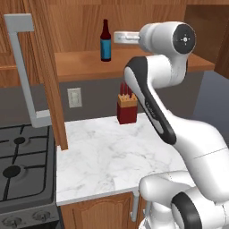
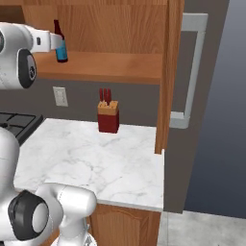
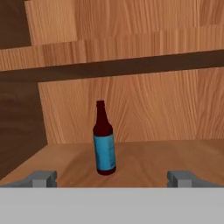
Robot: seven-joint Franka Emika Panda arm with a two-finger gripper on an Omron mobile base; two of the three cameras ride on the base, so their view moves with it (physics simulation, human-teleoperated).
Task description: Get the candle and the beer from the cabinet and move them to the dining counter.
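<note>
The beer (image 3: 104,142) stands upright on the bottom shelf of the open cabinet (image 1: 147,62), a dark brown bottle with a blue label, apart from the back wall. The gripper (image 3: 112,178) is level with the shelf, facing the bottle and short of it; its 2 fingertips (image 3: 41,178) stand spread wide to either side of the bottle, touching nothing and holding nothing. One cabinet door (image 1: 49,76) swings open at the left with its long silver bar handle (image 1: 24,67). Below, on the marble surface (image 1: 107,156) beside the stove (image 1: 22,165), a red knife block (image 1: 126,108) stands against the wall near a wall outlet (image 1: 74,97).
</note>
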